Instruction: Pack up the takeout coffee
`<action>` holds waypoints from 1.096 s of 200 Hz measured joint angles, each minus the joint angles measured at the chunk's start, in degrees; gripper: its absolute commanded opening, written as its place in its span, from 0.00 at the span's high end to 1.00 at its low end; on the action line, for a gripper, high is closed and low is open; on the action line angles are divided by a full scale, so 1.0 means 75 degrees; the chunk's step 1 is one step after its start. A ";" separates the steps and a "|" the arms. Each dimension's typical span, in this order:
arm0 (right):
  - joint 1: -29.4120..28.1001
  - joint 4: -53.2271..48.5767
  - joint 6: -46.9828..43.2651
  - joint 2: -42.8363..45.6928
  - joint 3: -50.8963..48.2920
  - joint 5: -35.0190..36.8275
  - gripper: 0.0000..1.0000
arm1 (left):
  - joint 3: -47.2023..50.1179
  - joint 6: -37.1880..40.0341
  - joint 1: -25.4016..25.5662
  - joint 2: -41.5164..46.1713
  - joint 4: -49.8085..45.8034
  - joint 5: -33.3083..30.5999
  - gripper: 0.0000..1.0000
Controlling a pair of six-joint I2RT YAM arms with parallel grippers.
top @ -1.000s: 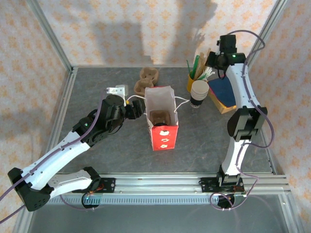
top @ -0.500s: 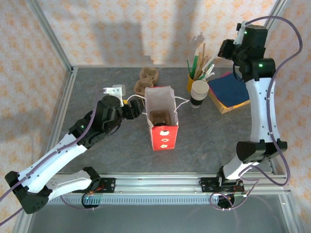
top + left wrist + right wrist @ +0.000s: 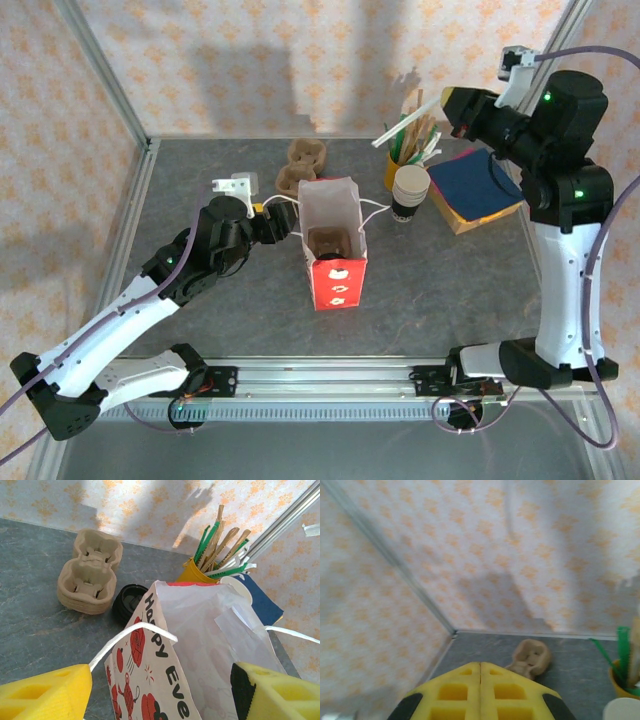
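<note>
Looks nearly done, with the small black lidded paper cup (image 3: 328, 240) down inside the tall red paper bag (image 3: 337, 278), just ahead of the spread left claw (image 3: 283, 224); with the right claw (image 3: 452, 100) shut on a thin white straw, well apart; likely leaves only putting the straw in the bag and backing away.

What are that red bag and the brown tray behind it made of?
The red bag looks like thin matte paper, with a creased white inside and a printed outside. The brown cup carrier looks like moulded pulp, probably recycled paper fibre: dull, rough, with soft rounded edges.
</note>
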State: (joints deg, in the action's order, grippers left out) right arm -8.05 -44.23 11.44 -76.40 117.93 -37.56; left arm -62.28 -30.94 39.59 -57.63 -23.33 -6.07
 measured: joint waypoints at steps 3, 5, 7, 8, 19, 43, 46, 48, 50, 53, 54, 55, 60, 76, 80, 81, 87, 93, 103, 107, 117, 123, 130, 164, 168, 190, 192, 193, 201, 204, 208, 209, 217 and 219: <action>-0.0055 0.0000 0.0026 0.0015 -0.0015 -0.0032 1.00 | 0.0000 0.0000 0.0000 0.0000 -0.0003 -0.0003 0.25; -0.0099 0.0000 0.0047 0.0026 -0.0029 -0.0050 1.00 | 0.0000 0.0000 0.0000 0.0000 -0.0003 -0.0003 0.25; -0.0128 0.0000 0.0061 0.0032 -0.0038 -0.0061 1.00 | 0.0000 0.0000 0.0000 0.0003 -0.0003 -0.0006 0.25; -0.0154 -0.0003 0.0079 0.0041 -0.0050 -0.0079 1.00 | 0.0000 0.0000 0.0000 0.0003 -0.0003 -0.0006 0.25; -0.0370 -0.0003 0.0195 0.0070 -0.0154 -0.0140 1.00 | 0.0000 0.0000 0.0000 0.0003 -0.0003 -0.0035 0.25; -0.1037 0.0006 0.0475 0.0082 -0.0522 -0.0125 1.00 | 0.0000 0.0000 0.0000 0.0012 -0.0006 -0.0067 0.25; -0.1154 0.0006 0.0487 0.0082 -0.0586 -0.0111 1.00 | 0.0000 0.0000 0.0000 0.0015 -0.0006 -0.0070 0.25; -0.1198 0.0000 0.0501 0.0082 -0.0606 -0.0114 1.00 | 0.0000 0.0000 0.0000 0.0017 -0.0006 -0.0076 0.25; -0.1271 -0.0006 0.0533 0.0082 -0.0638 -0.0102 1.00 | 0.0000 0.0003 0.0000 0.0017 -0.0006 -0.0082 0.25; -0.1364 -0.0012 0.0536 0.0082 -0.0685 -0.0090 1.00 | 0.0000 0.0000 0.0000 0.0020 -0.0009 -0.0085 0.25; -0.1384 -0.0015 0.0539 0.0082 -0.0694 -0.0087 1.00 | 0.0000 0.0003 0.0000 0.0023 -0.0009 -0.0087 0.25; -0.1431 -0.0023 0.0557 0.0082 -0.0711 -0.0079 1.00 | 0.0000 0.0000 0.0000 0.0026 -0.0009 -0.0087 0.25; -0.1562 -0.0050 0.0577 0.0079 -0.0758 -0.0047 1.00 | 0.0000 0.0000 0.0000 0.0029 -0.0009 -0.0090 0.25; -0.1955 -0.0160 0.0624 0.0073 -0.0831 0.0114 1.00 | 0.0000 0.0000 0.0000 0.0058 -0.0012 -0.0114 0.26; -0.2040 -0.0181 0.0627 0.0073 -0.0831 0.0175 1.00 | 0.0000 0.0000 0.0000 0.0070 -0.0012 -0.0114 0.26; -0.2055 -0.0184 0.0627 0.0073 -0.0831 0.0189 1.00 | 0.0000 0.0000 0.0000 0.0073 -0.0012 -0.0114 0.26; -0.2165 -0.0195 0.0629 0.0073 -0.0831 0.0289 1.00 | 0.0000 0.0000 0.0000 0.0093 -0.0015 -0.0117 0.26; -0.2279 -0.0195 0.0647 0.0076 -0.0831 0.0399 1.00 | 0.0000 0.0000 0.0000 0.0119 -0.0015 -0.0117 0.26; -0.2451 -0.0204 0.0653 0.0076 -0.0831 0.0562 1.00 | 0.0000 0.0000 0.0000 0.0160 -0.0015 -0.0119 0.26; -0.2506 -0.0216 0.0653 0.0076 -0.0831 0.0624 1.00 | 0.0000 0.0000 0.0000 0.0175 -0.0015 -0.0122 0.26; -0.2681 -0.0219 0.0653 0.0076 -0.0857 0.0801 1.00 | 0.0000 0.0000 0.0000 0.0210 -0.0015 -0.0143 0.26; -0.2777 -0.0219 0.0647 0.0076 -0.0886 0.0898 1.00 | 0.0000 0.0000 0.0000 0.0224 -0.0017 -0.0154 0.26; -0.2888 -0.0204 0.0638 0.0082 -0.0953 0.1014 1.00 | 0.0000 0.0000 0.0000 0.0239 -0.0020 -0.0189 0.26; -0.3226 -0.0163 0.0527 0.0093 -0.1591 0.1501 1.00 | 0.0000 0.0000 0.0000 0.0289 -0.0041 -0.0271 0.26; -0.3244 -0.0166 0.0522 0.0090 -0.1649 0.1542 1.00 | 0.0000 0.0000 0.0000 0.0291 -0.0041 -0.0283 0.26; -0.3363 -0.0122 0.0417 0.0076 -0.1990 0.1667 1.00 | 0.0000 0.0000 0.0000 0.0338 -0.0041 -0.0315 0.26; -0.3372 -0.0108 0.0405 0.0073 -0.2011 0.1673 1.00 | 0.0000 0.0000 0.0000 0.0341 -0.0041 -0.0315 0.26; -0.3378 -0.0099 0.0402 0.0073 -0.2031 0.1673 1.00 | 0.0000 0.0000 0.0000 0.0341 -0.0041 -0.0318 0.26; -0.3418 -0.0023 0.0347 0.0070 -0.2154 0.1670 1.00 | 0.0000 0.0000 0.0000 0.0356 -0.0044 -0.0323 0.26; -0.3424 0.0020 0.0321 0.0070 -0.2206 0.1667 1.00 | 0.0000 0.0000 0.0000 0.0356 -0.0044 -0.0326 0.26; -0.3430 0.0079 0.0294 0.0070 -0.2282 0.1661 1.00 | 0.0000 0.0000 0.0000 0.0356 -0.0044 -0.0335 0.26; -0.3433 0.0087 0.0291 0.0070 -0.2296 0.1661 1.00 | 0.0000 0.0000 0.0000 0.0356 -0.0044 -0.0338 0.26; -0.3450 0.0224 0.0254 0.0073 -0.2480 0.1632 1.00 | 0.0000 0.0000 0.0000 0.0356 -0.0047 -0.0347 0.26; -0.3456 0.0245 0.0245 0.0073 -0.2512 0.1632 1.00 | 0.0000 0.0000 0.0000 0.0356 -0.0047 -0.0347 0.26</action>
State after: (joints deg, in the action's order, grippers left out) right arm -33.98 -42.39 13.28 -75.85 99.09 -25.32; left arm -62.28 -30.94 39.59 -54.96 -23.68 -8.67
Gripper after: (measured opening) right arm 0.042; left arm 0.742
